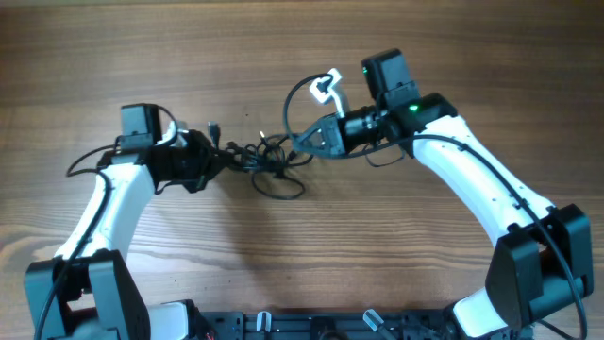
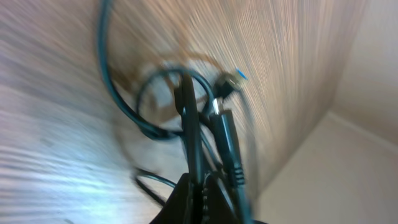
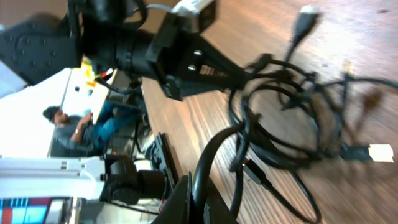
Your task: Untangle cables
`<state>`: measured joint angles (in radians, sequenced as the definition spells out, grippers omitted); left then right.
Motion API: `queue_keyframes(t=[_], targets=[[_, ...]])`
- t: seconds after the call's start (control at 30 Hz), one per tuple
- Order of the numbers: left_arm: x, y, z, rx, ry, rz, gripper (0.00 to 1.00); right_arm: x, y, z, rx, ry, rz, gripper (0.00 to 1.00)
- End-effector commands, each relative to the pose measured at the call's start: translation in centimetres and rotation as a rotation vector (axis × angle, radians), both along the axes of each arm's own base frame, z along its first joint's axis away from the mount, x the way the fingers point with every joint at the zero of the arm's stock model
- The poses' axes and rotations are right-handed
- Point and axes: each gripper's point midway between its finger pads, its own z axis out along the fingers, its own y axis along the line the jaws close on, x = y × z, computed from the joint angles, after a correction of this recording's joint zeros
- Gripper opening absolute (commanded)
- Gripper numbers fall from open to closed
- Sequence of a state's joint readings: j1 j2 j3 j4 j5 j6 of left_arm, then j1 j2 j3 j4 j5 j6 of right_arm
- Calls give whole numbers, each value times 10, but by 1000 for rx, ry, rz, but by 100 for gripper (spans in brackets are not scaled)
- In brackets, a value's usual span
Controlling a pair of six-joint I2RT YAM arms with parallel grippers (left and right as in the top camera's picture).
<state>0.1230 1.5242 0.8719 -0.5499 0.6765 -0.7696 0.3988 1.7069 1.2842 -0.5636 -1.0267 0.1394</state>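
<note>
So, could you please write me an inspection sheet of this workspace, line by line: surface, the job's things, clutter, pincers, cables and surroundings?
Surface: wooden table, no marks seen.
Job's things: cables, thin black cords in one knotted clump between the two arms; one loop lies out toward the robot's base, and some plug ends are free.
Clutter: nothing seen.
Grippers: left pincer shut at the clump's edge, and whether it pinches a cord is not clear; right pincer shut on a cord of the clump.
Cables: thicker black arm wires run along both arms.
Surroundings: a seated person beyond the table, seen in the right wrist view.
</note>
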Motion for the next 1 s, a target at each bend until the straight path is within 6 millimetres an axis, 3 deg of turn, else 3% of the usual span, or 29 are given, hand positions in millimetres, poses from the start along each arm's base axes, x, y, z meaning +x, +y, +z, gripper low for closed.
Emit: queue_keyframes(t=[0.0, 0.17, 0.4, 0.57, 0.67, 0.77, 0.97], targets=[[8, 51, -14, 204, -50, 28, 4, 20, -25, 6, 1, 41, -98, 4], [11, 91, -23, 366, -41, 102, 4, 41, -58, -11, -98, 58, -224, 4], [23, 110, -21, 431, -53, 211, 4, 54, -114, -64, -477, 82, -453, 4], [15, 143, -25, 510, -3, 308, 4, 61, -146, -80, -650, 81, -581, 4], [10, 150, -26, 483, 15, 330, 4, 56, -139, -84, -611, 124, -575, 4], [12, 142, -24, 443, 4, 312, 4, 45, -113, -80, -472, 173, -480, 5], [13, 136, -24, 438, -1, 294, 4, 14, -61, -53, -236, 145, -209, 23]])
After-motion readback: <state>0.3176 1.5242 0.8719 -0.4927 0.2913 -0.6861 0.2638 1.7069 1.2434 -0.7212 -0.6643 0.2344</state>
